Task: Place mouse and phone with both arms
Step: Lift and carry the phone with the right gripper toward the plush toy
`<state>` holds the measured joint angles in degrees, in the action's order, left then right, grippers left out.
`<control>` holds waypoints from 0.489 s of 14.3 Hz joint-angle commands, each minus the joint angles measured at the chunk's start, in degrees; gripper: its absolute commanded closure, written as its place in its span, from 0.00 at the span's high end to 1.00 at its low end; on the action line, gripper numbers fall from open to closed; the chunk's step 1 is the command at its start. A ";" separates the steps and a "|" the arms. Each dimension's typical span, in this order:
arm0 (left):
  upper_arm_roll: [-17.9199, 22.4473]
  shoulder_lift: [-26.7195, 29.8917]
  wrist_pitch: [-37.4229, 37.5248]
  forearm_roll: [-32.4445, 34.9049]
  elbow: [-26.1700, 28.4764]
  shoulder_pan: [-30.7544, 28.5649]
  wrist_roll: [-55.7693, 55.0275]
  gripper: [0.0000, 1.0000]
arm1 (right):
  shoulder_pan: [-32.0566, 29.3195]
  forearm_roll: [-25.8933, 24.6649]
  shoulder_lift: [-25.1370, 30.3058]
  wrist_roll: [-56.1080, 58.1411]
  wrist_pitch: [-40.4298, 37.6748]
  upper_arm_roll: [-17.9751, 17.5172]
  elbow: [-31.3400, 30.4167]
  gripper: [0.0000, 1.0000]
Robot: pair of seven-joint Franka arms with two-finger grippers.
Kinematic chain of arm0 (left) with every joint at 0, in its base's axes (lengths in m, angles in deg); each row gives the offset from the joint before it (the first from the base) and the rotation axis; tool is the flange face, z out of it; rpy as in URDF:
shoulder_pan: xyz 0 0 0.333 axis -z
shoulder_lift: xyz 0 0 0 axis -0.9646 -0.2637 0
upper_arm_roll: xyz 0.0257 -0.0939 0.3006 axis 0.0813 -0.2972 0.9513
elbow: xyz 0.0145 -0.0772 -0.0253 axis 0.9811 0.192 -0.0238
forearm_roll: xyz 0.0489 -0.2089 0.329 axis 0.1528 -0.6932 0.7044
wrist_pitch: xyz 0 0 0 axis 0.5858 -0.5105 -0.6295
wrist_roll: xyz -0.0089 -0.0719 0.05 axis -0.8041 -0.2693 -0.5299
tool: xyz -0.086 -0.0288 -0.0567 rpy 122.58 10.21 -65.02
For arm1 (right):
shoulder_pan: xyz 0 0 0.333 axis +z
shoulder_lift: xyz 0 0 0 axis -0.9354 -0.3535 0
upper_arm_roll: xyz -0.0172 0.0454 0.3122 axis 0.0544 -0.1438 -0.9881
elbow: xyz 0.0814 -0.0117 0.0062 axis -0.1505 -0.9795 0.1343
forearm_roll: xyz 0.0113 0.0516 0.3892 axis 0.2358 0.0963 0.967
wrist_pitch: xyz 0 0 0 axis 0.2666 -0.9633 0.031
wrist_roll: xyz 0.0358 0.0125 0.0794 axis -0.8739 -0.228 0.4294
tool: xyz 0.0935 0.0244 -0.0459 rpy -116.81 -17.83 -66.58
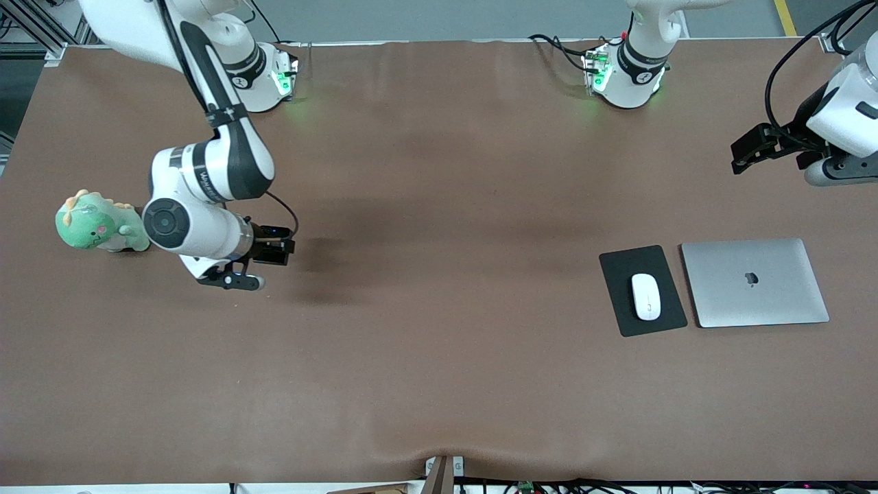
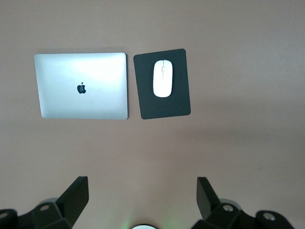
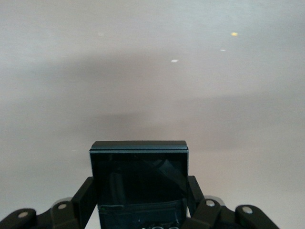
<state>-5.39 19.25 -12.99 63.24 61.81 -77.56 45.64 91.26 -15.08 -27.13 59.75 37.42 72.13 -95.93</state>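
Mouse [image 1: 646,296] lower right of frame, resting on dark pad [image 1: 617,264] beside laptop [image 1: 754,283]; that half looks done. Phone [image 3: 139,186] left of centre, held above bare table [image 1: 439,377], clamped in right gripper [image 1: 274,247]. Step: carrying phone; next, likely lower and release. Left gripper [image 1: 744,159] upper right, jaws wide, empty, waiting. Plush toy [image 1: 96,223] at left edge.
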 commanded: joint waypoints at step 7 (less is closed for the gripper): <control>-0.29 -0.07 -1.35 -0.93 0.53 0.12 -0.03 1.00 | -13.42 -4.55 2.64 12.57 9.39 -0.82 -10.77 0.00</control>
<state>-5.69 18.87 -13.57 63.23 61.97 -77.50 45.64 79.59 -17.91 -26.69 71.73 44.23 72.30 -103.32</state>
